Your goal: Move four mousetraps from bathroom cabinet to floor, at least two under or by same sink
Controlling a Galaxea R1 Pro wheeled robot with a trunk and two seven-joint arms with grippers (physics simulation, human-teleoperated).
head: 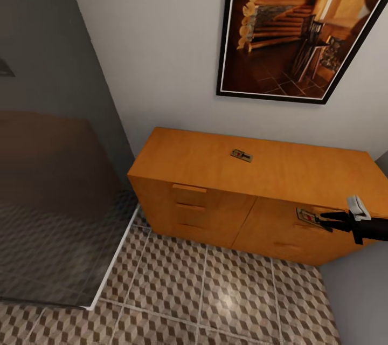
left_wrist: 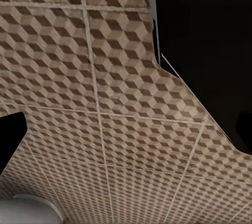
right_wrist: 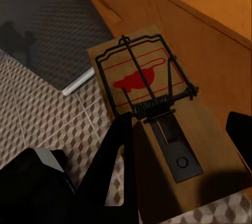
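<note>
We observed the right gripper (head: 325,220) clamped on 1 mousetrap (head: 309,218) before the cabinet (head: 215,210) front, another mousetrap (head: 241,156) lying on its top; the left gripper's state was indiscernible.

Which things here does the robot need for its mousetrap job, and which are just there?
For the job:
- mousetrap held in the right gripper
- mousetrap on the cabinet top
- orange-brown cabinet
- cube-pattern bathroom floor

Just there:
- framed cabin picture
- dark glass panel
</note>
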